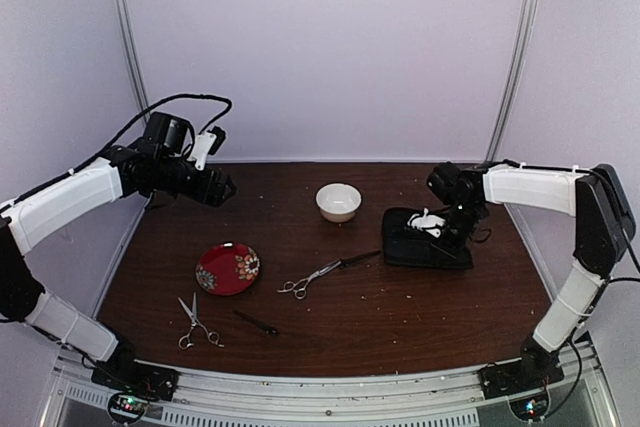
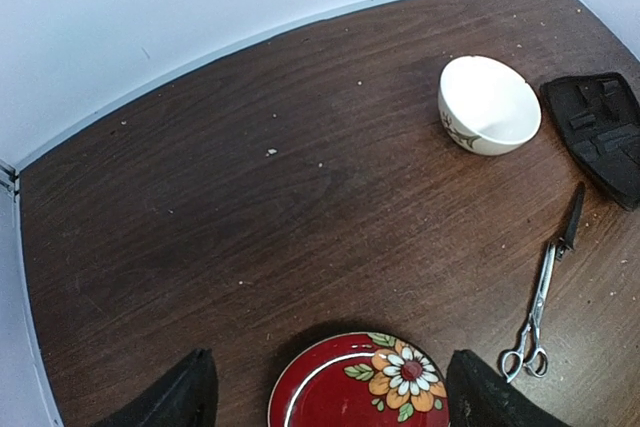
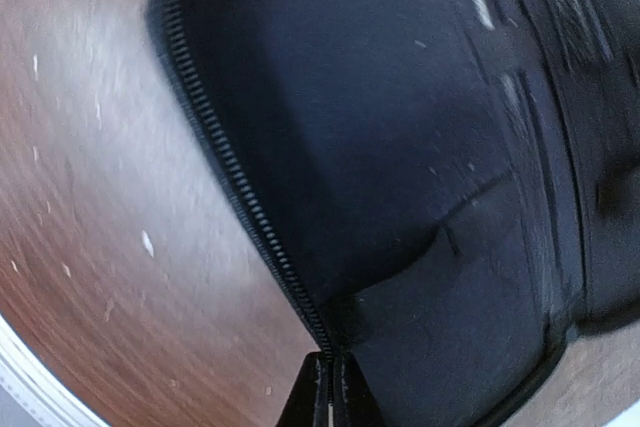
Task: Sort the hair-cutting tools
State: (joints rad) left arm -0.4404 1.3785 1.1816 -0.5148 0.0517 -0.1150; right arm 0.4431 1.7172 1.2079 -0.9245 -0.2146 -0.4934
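Observation:
The longer silver scissors lie mid-table, blades toward the black case. The smaller scissors lie near the front left, and a thin black stick rests just right of them. My right gripper is down on the case, its fingers shut together on the case's zippered edge. My left gripper hovers wide open above the back left of the table, holding nothing, with the red plate below it.
A red flowered plate sits left of centre. A white bowl stands at the back middle, left of the case. White walls enclose the table at the back and sides.

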